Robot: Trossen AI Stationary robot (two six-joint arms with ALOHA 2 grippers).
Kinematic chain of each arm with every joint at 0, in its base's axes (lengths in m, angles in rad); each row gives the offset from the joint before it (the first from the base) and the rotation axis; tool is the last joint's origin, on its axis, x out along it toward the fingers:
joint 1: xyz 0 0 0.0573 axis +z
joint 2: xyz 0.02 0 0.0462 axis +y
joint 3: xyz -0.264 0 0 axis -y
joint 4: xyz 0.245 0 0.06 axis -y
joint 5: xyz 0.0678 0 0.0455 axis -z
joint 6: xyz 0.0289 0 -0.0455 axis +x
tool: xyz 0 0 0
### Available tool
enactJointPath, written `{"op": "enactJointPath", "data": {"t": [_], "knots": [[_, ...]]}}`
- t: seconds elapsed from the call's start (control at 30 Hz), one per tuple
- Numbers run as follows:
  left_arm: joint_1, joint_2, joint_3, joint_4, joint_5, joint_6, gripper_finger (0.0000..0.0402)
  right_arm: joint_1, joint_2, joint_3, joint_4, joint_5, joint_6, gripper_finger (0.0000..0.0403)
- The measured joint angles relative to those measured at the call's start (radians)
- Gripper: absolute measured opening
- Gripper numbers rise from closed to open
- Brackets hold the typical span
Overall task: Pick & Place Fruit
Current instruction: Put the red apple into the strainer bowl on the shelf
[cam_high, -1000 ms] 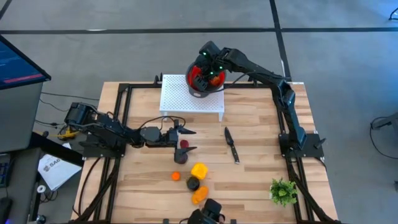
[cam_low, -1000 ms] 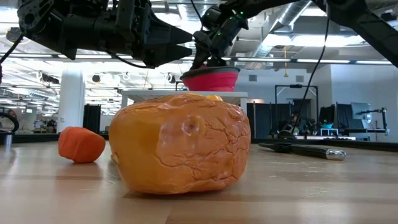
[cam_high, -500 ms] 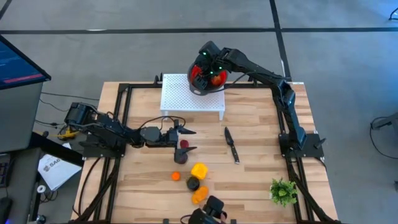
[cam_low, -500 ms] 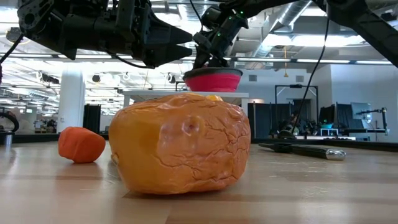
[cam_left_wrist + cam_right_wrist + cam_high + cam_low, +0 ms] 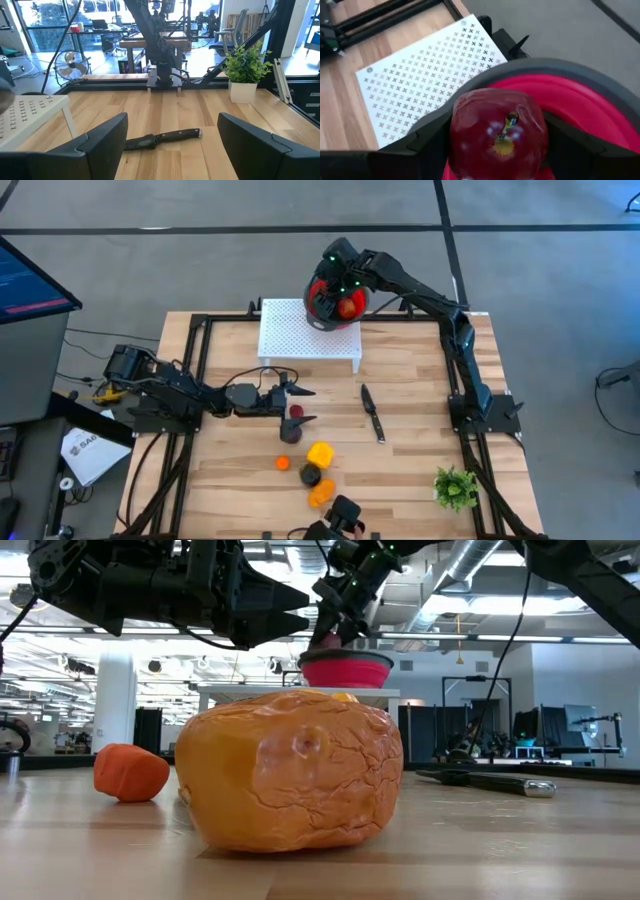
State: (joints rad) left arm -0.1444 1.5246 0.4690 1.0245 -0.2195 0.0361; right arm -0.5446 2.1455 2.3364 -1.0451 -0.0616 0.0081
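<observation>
The right gripper (image 5: 495, 150) hangs over a red bowl (image 5: 326, 308) on the white perforated stand (image 5: 290, 335), its fingers clamped around a red apple (image 5: 497, 132). The left gripper (image 5: 297, 405) waits over mid-table, fingers spread wide, above a dark red fruit (image 5: 296, 412). Yellow, orange and dark fruits (image 5: 318, 455) lie near the front edge.

Glossy red apple (image 5: 497, 134), smooth pink bowl (image 5: 580, 107), pale wood-grain table (image 5: 410, 420).
</observation>
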Motion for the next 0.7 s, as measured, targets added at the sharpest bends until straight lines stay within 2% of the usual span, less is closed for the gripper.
{"op": "enactJointPath", "data": {"t": [0.7], "knots": [[0.000,0.000,0.000,0.000,0.000,-0.019,0.0301,0.002,0.004,-0.002,-0.055,0.011,-0.050,0.0270]]}}
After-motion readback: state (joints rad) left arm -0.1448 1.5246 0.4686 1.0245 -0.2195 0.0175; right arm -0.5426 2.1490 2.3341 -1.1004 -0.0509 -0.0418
